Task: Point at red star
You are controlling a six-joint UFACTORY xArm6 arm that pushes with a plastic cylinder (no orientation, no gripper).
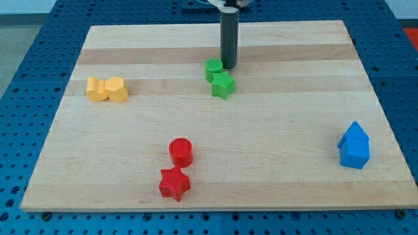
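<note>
The arm carried no jaws, only a straight dark rod, so there was nothing to stand apart or together. The rod's tip (228, 66) rested on the pale wooden surface (294, 78) near the view's top, just beside the green cylinder block (213, 68) on its right. A green star block (223, 85) lay touching that cylinder, just below the tip. The red star block (174, 184) lay well apart from the tip, near the view's bottom edge, left of centre, with a red cylinder block (181, 151) just above it. Two yellow blocks (108, 89) sat together at the view's left. Two blue blocks (354, 146) sat touching at the view's right.
</note>
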